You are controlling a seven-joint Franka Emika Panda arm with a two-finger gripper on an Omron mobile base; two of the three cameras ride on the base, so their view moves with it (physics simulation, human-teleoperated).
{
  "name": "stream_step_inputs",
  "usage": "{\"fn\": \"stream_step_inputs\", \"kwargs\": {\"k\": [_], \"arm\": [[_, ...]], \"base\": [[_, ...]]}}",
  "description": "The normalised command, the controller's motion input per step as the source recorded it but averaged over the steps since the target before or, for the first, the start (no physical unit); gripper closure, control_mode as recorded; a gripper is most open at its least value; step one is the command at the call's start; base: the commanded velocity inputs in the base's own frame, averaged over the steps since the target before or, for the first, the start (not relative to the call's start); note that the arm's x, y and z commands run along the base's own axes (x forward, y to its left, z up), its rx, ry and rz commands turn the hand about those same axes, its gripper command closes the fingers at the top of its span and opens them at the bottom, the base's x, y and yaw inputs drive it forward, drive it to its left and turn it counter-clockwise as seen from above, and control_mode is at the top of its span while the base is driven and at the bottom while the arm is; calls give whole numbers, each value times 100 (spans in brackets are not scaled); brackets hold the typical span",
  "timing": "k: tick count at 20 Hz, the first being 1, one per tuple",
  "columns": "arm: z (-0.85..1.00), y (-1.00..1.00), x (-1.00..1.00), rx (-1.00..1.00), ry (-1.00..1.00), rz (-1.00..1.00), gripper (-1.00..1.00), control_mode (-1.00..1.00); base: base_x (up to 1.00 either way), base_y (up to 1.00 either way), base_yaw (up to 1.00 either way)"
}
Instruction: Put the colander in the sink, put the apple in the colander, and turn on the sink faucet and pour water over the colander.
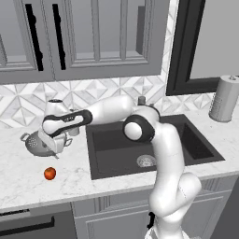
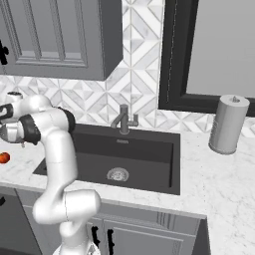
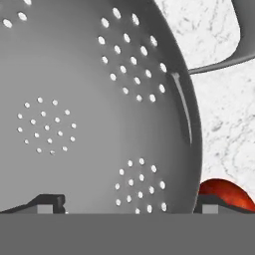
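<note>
The grey holed colander (image 1: 36, 142) stands on the marble counter left of the sink (image 1: 112, 142). My gripper (image 1: 52, 141) is down at the colander's right side. In the hand view the colander (image 3: 89, 99) is very close. The gripper (image 3: 130, 204) is open, with one fingertip (image 3: 47, 201) inside the bowl and the other outside its rim, not closed on it. The red apple (image 1: 50, 173) lies on the counter in front of the colander, and the apple (image 3: 226, 191) peeks past the rim. The faucet (image 1: 141, 100) stands behind the basin, with no water running.
A paper towel roll (image 1: 224, 99) stands on the counter right of the sink. Wall cabinets hang above the colander. The counter's front edge runs just past the apple. From the right base, the faucet (image 2: 123, 119) and the sink (image 2: 149, 149) with its silver drain are in view.
</note>
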Motion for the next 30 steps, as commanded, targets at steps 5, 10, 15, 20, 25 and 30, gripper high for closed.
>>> {"fn": "stream_step_inputs", "kwargs": {"k": [5,10,15,20,25,30], "arm": [[-21,-16,-19,0,1,0,-100,-100],[-35,-7,-46,0,-6,0,-100,-100],[-18,-1,-10,0,-11,-1,-100,-100],[-3,0,0,0,-16,-3,-100,-100],[0,0,7,0,-30,-5,100,-100],[0,-5,2,0,-32,-2,100,-100]], "base": [[0,0,0],[0,0,0],[0,0,0],[0,0,0],[0,0,0],[0,0,0]]}}
